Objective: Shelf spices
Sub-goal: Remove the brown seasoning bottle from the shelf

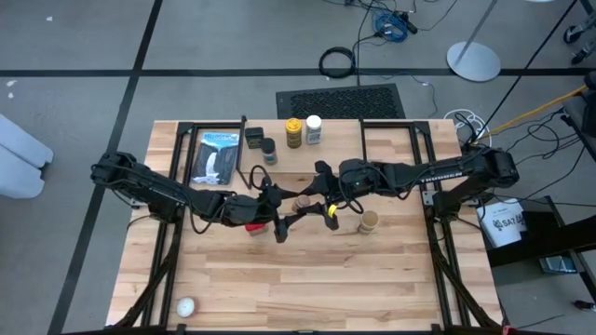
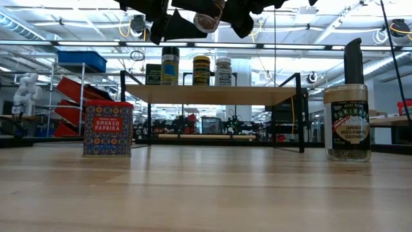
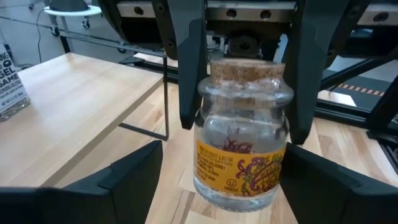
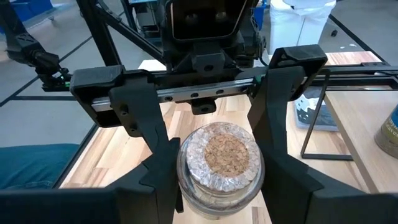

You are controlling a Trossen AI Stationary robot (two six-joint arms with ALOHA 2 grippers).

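A small glass jar (image 3: 241, 146) with a cork lid and a yellow label hangs above the table's middle (image 1: 301, 202). My right gripper (image 1: 315, 197) is shut on it from the right. My left gripper (image 3: 224, 180) is open and comes from the left, its fingers on either side of the jar's lower body, with a gap showing. The red tin (image 2: 107, 127) and a black-labelled seasoning jar (image 2: 347, 122) stand on the table. On the shelf (image 2: 212, 95) stand a black tin (image 2: 153, 74), a dark-lidded jar (image 2: 170, 64), a yellow-lidded jar (image 2: 201, 69) and a white-lidded jar (image 2: 223, 71). My right gripper pinches the jar's neck and shoulder (image 3: 208, 99), just below the cork lid, between its two fingers (image 3: 189, 93). The fingers come nearly level from the table's right. The jar sits roughly upright, lid up, lifted clear of the table.
A flat blue-and-black package (image 1: 216, 156) lies at the far left beside the shelf. A small white ball (image 1: 185, 306) rests near the front left corner. The red tin (image 1: 256, 226) sits right under my left arm.
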